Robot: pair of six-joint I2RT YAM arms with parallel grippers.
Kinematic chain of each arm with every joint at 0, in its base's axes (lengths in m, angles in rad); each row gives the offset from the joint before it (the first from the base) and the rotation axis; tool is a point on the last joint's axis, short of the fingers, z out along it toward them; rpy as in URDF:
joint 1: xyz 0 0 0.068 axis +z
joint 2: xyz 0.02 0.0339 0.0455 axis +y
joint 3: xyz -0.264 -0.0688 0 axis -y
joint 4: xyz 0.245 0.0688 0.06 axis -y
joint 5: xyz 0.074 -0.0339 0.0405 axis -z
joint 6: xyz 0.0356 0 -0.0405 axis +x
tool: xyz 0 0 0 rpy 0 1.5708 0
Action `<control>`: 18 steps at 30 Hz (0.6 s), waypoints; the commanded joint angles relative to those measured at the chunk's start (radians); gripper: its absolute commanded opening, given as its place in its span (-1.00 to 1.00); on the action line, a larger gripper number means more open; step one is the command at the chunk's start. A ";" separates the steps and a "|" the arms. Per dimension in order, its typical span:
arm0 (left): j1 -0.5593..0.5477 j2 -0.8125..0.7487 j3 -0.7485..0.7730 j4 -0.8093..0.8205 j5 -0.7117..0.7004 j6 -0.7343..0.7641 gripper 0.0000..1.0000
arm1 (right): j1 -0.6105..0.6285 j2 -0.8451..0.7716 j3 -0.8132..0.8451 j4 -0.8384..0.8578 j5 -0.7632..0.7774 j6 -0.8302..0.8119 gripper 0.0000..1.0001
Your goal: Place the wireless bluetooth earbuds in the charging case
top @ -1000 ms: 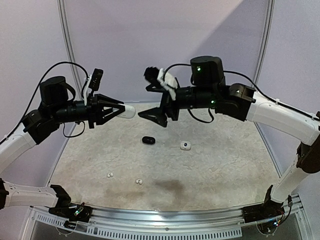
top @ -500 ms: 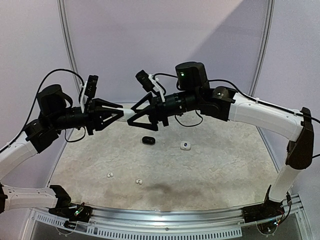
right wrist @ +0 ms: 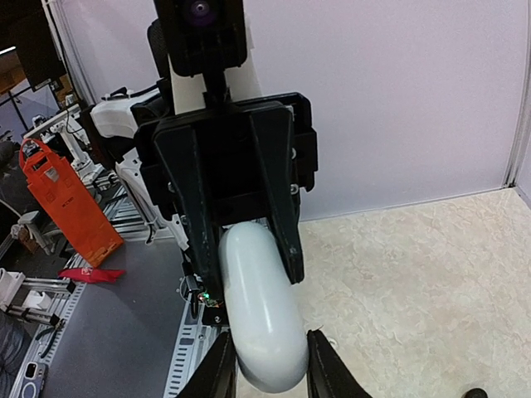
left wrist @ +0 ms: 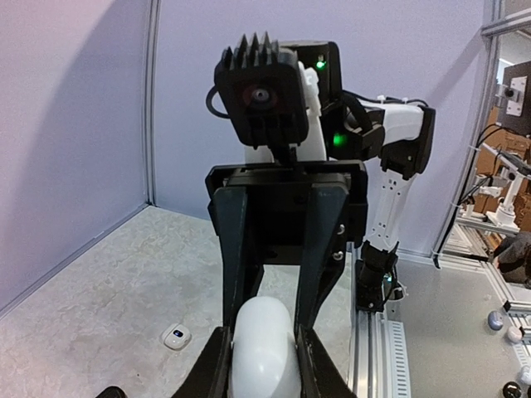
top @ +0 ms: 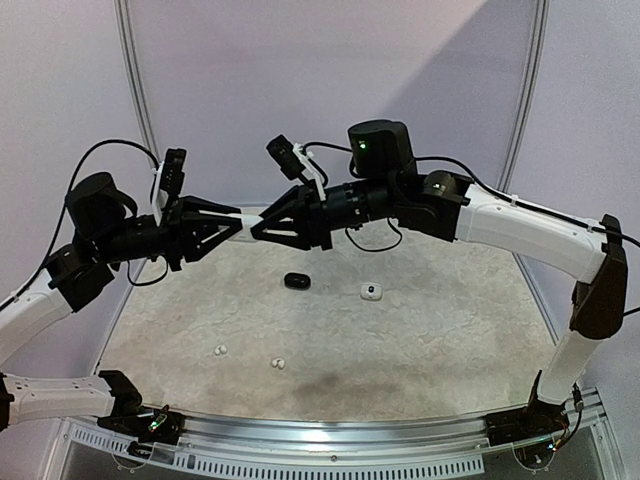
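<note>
Your left jaws pinch one end of the white charging case (right wrist: 261, 307) in the air above the back edge of the counter (top: 450, 340). Its long axis runs straight across into the right jaws, which flank the free end with pads against both sides. A second ago those right jaws stood wide and clear of it; now they have crossed over and narrowed, while the earbuds (top: 220, 350) lie down near the counter's front edge, left of middle.
</note>
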State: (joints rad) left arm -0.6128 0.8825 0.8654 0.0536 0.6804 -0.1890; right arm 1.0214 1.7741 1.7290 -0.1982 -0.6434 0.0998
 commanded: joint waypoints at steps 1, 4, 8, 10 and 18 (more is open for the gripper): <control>0.005 -0.009 -0.033 0.073 -0.006 -0.041 -1.00 | 0.015 0.033 0.046 -0.025 -0.006 -0.019 -0.51; 0.005 -0.008 -0.033 0.075 -0.008 -0.045 -1.00 | 0.018 0.046 0.069 -0.060 0.004 -0.036 -0.88; 0.008 -0.012 -0.039 0.074 -0.038 -0.058 -1.00 | 0.019 0.028 0.070 -0.065 0.024 -0.081 -1.00; 0.018 -0.025 -0.055 0.069 -0.049 -0.052 -0.59 | 0.019 0.011 0.069 -0.071 0.049 -0.089 -1.00; 0.062 -0.115 -0.096 -0.146 0.033 0.152 0.79 | 0.020 -0.053 0.077 -0.123 0.128 -0.224 -1.00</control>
State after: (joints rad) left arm -0.5640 0.8043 0.7959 0.0280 0.6785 -0.1524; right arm 1.0363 1.7763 1.7760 -0.2852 -0.5678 -0.0521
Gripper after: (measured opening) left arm 0.926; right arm 0.236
